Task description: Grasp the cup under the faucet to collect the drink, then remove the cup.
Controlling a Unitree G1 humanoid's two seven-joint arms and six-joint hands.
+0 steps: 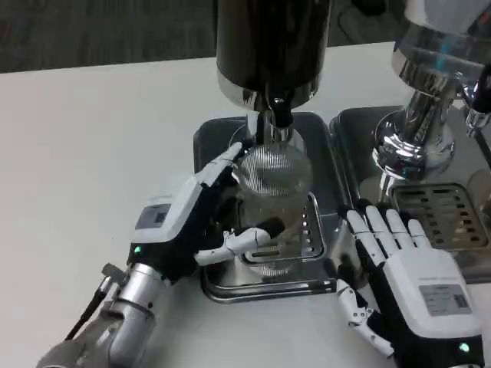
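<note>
Cup point(272, 203) upright under faucet point(280, 115) — left hand point(192, 218) letting go.

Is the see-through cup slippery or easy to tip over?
Probably a little slippery: the cup looks clear, smooth and ribbed. It seems light and thin, so it may squash or tip if squeezed hard. The left hand is letting go of it on the drip tray, under the faucet.

Table point(84, 146): white and wide.
Second machine point(430, 100): on the right side, with a shiny silver foot and a clear top.
Its tray point(441, 264): silver, sits under that machine.
Its grid point(441, 211): metal with small slots, in the tray.
Floor point(100, 31): dark carpet, behind the table.
</note>
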